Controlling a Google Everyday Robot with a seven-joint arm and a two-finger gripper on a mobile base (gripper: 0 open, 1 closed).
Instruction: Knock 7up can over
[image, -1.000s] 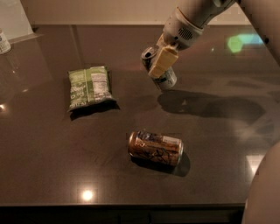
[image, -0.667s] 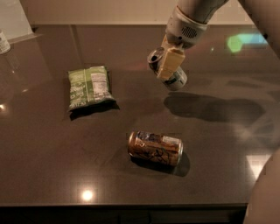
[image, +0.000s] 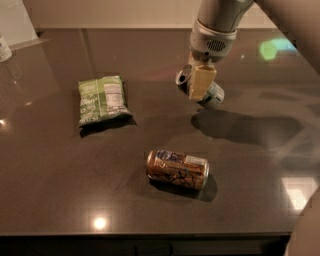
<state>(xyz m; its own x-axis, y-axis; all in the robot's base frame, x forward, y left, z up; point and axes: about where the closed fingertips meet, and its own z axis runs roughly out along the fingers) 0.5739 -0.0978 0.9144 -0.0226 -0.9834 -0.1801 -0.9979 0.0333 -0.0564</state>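
Observation:
The 7up can (image: 215, 96) is held on its side above the dark table (image: 50, 175), right of centre towards the back. Its silver top points left and back, and its pale green and white body runs to the right. My gripper (image: 201, 82) comes down from the arm at the upper right. Its cream-coloured tip sits right over the middle of the can and hides that part. The gripper holds the can.
A green snack bag (image: 102, 99) lies flat at the left. An orange-brown patterned can (image: 177, 170) lies on its side near the front centre. A white container (image: 5, 47) stands at the far left edge. The arm's shadow falls right of the 7up can.
The gripper and the 7up can under it have shifted to the right and slightly towards the front. The can is held on its side throughout. The bag and the orange-brown can have not moved.

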